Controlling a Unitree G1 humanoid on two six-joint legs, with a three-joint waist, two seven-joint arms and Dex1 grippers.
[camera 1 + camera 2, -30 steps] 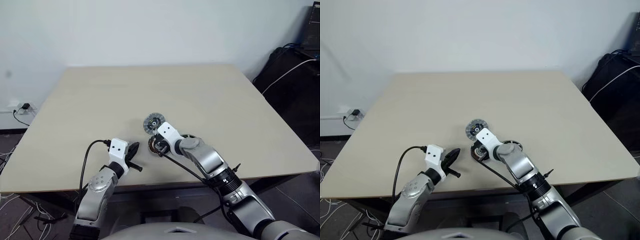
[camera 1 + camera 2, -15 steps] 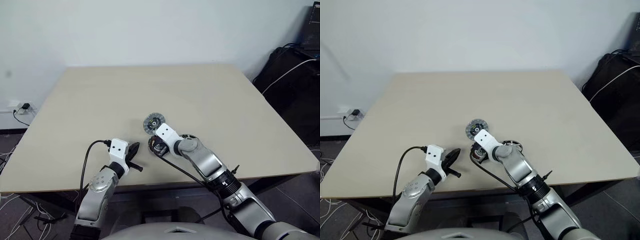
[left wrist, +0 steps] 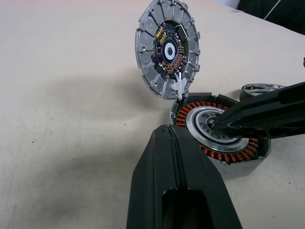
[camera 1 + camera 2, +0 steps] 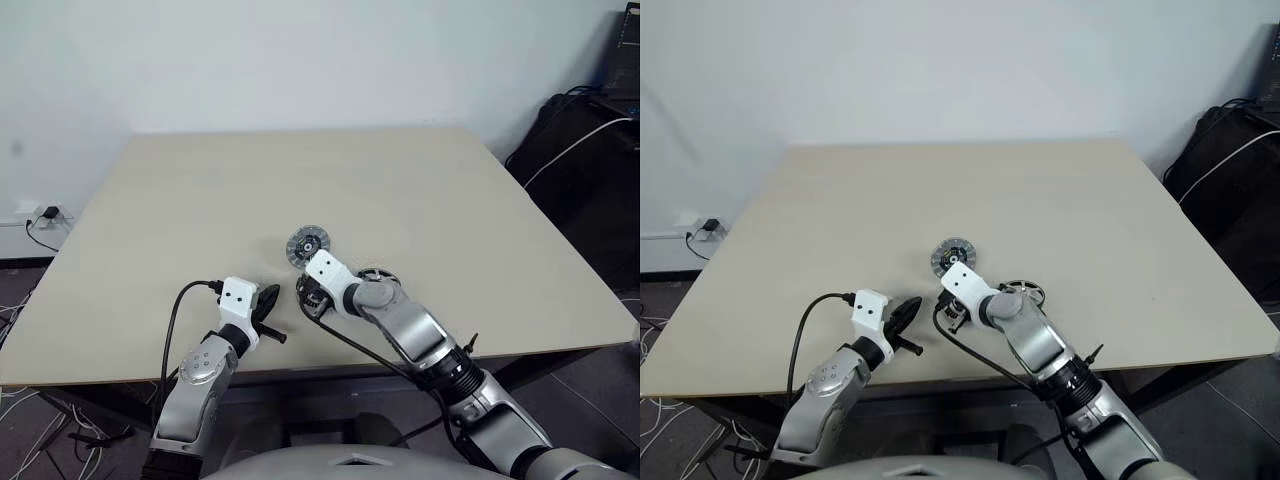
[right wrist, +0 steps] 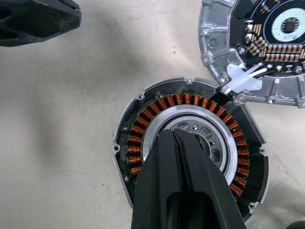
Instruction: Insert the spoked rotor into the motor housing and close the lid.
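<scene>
Overhead, spoked rotor (image 4: 1025, 292) beside motor housing (image 5: 190, 164), closed right claw (image 5: 175, 136) over windings

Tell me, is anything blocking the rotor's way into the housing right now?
Yes. The right gripper, shut, has its tips at the housing's silvery centre, where the rotor must seat. The rotor lies on the table just to the right of the housing. The lid lies open beside the housing and covers nothing.

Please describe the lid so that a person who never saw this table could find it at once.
On the beige table, look just beyond the copper-wound motor housing. The lid lies against the housing's rim: a silvery ribbed disc with a dark circuit face and bluish centre, unlike the housing's copper windings.
</scene>
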